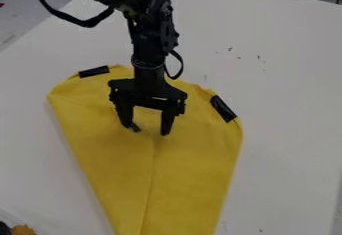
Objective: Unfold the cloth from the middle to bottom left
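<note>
A yellow cloth (187, 174) lies on the white table, rounded at its upper end and narrowing toward the bottom edge of the view. A line like a fold or seam runs down its middle. Black strips mark its upper left and right edges. Over the cloth's upper middle hangs the black gripper (150, 130), pointing down, its two fingers apart with yellow cloth visible between them. Whether the fingertips touch the cloth, I cannot tell. The arm covers part of the cloth's top edge.
The white table (287, 104) extends around the cloth, with small dark marks at the upper right. An orange-brown object (23, 230) and something dark are at the bottom left corner. A dark cable loops beside the arm at the upper left.
</note>
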Controlling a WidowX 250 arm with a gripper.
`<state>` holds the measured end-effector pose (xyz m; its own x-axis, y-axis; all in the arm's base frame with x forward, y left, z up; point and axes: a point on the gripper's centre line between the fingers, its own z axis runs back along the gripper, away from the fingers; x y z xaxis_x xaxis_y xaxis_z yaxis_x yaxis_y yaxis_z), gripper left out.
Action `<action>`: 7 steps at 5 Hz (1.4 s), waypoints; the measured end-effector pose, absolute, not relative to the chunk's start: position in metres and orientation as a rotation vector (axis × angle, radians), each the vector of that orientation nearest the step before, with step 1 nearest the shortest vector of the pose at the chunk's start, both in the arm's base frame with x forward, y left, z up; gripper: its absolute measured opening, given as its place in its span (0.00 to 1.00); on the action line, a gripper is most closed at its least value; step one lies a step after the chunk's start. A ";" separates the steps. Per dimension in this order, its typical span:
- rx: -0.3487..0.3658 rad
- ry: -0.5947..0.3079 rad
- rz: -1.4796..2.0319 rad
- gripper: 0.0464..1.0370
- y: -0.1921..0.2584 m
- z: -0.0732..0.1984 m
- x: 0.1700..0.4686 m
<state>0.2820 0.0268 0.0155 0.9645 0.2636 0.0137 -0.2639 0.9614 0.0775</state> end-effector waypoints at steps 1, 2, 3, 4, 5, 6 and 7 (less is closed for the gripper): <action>0.123 0.005 0.263 0.96 0.029 0.031 0.283; 0.139 -0.005 0.275 0.96 0.027 0.038 0.282; 0.099 -0.021 0.293 0.96 0.032 0.026 0.276; 0.070 -0.041 0.295 0.96 0.034 0.022 0.276; 0.046 -0.042 0.296 0.91 0.041 0.015 0.276; 0.046 -0.050 0.281 0.62 0.042 0.011 0.278; 0.044 -0.043 0.274 0.33 0.043 0.009 0.278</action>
<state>0.2781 0.0427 0.0087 0.9618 0.2695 0.0485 -0.2714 0.9617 0.0375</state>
